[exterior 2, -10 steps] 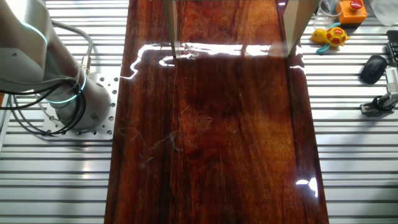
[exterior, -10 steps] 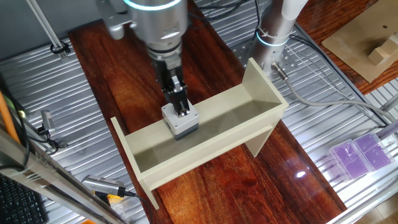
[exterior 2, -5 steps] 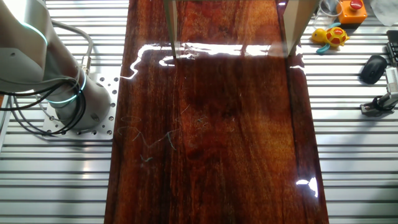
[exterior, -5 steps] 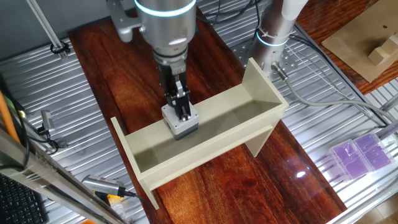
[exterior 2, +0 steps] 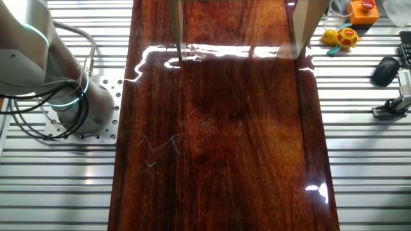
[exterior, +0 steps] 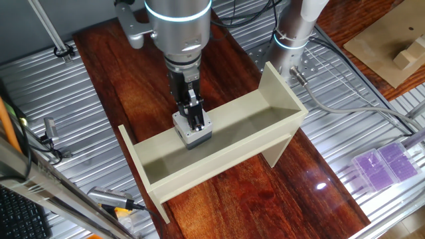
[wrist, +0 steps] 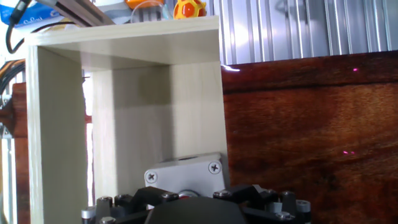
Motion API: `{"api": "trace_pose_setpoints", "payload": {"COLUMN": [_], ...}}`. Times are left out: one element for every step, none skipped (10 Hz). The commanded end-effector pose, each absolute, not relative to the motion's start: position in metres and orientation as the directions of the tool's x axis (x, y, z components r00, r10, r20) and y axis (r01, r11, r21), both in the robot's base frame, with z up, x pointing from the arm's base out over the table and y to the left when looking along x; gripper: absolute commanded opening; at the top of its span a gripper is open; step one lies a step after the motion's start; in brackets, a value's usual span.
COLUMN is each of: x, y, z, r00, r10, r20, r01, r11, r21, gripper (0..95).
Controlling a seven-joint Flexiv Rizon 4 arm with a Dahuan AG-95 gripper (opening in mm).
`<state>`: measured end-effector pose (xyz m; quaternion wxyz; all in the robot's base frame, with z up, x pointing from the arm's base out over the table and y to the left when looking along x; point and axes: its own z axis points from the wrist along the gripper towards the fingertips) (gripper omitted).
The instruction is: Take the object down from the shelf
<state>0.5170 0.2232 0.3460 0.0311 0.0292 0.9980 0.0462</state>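
While no lettering is legible, the gripper (exterior: 196, 123) stands directly over the object (exterior: 193, 130), fingers closed against its grey top. Object sits inside the shelf (exterior: 219, 143) trough; purple cases (exterior: 385, 163) at 4 o'clock.

Cream shelf (exterior: 255, 123), grey object (exterior: 193, 132) (lighter top), reddish-brown table (exterior 2: 218, 128).

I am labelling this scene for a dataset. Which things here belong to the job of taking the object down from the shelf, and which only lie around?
Belong to the job:
- grey box
- beige shelf
- end effector, down at the box

Only lying around:
- purple cases
- wooden blocks
- yellow toy
- computer mouse
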Motion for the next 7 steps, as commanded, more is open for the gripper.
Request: {"api": "trace_pose_setpoints", "payload": {"x": [0.519,0.518,0.516,0.514,0.514,0.514,0.514], "y": [0.227,0.228,0.228,0.23,0.231,0.233,0.234], "z": [0.344,0.342,0.34,0.338,0.336,0.334,0.333], "r00": [-0.996,-0.996,-0.996,-0.996,-0.996,-0.996,-0.996], "r10": [0.066,0.065,0.063,0.059,0.059,0.058,0.056], "r20": [-0.056,-0.058,-0.061,-0.062,-0.061,-0.062,-0.062], "r01": [0.061,0.06,0.057,0.053,0.053,0.053,0.051], "r11": [0.994,0.994,0.994,0.995,0.995,0.995,0.995], "r21": [0.093,0.092,0.092,0.09,0.089,0.088,0.086], "gripper": [95.0,95.0,95.0,95.0,95.0,95.0,95.0]}}
